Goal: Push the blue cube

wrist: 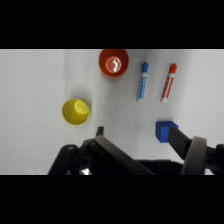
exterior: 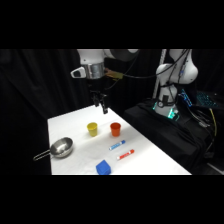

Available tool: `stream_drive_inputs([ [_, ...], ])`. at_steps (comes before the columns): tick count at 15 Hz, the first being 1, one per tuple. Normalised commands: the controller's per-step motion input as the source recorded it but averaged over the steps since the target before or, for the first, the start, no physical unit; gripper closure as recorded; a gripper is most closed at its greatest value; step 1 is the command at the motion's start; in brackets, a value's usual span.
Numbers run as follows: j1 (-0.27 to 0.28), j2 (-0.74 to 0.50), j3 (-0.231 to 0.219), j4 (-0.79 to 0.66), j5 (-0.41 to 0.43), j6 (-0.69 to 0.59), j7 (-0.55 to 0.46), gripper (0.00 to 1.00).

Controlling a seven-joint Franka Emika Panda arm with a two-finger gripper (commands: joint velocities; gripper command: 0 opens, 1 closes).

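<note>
Cube: the blue cube [exterior: 103, 167] sits at the table's [exterior: 150, 150] near edge, well apart from the raised gripper [exterior: 101, 106]; we judge it light, rigid, slidable by a side face; finger spread indiscernible.

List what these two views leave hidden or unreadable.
- Blue cube: wrist view, its right side is behind a gripper finger.
- Blue cube: side view, cut by the picture's bottom edge.
- Gripper: side view, too small and blurred to tell how its jaws stand.
- Marker labels: blurred, unreadable.
</note>
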Motion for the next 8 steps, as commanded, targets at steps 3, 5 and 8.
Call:
stream_drive_inputs([
  [3, -0.002, 0.12, 0.032, 0.09, -0.053, 0.03, 0.08, 0.00],
  [5, 0.026, 0.25, 0.059, 0.19, -0.017, 0.10, 0.07, 0.00],
  [8, 0.072, 0.35, 0.087, 0.31, 0.007, 0.16, 0.10, 0.00],
])
